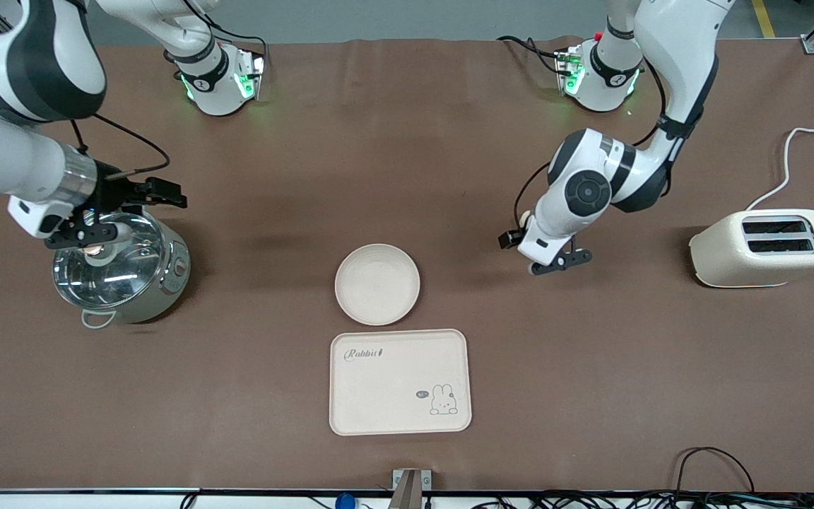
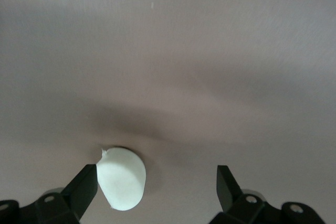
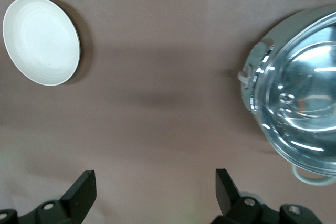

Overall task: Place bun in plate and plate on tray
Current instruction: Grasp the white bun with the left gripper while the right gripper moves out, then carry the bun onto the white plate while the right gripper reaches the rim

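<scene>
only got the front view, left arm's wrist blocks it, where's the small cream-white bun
observer: The small cream-white bun lies on the brown table, below the left gripper's open fingers.
operator: shut on it yet
observer: No, the gripper is open; its fingers are still above the bun.
operator: right gripper holding anything
observer: No. The right gripper, near the glass-lidded steel pot, is open, with only bare table between its fingers.

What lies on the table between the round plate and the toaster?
In the front view, the left pincer hangs open there, low over the bun; otherwise bare table between the plate and the toaster.
</scene>
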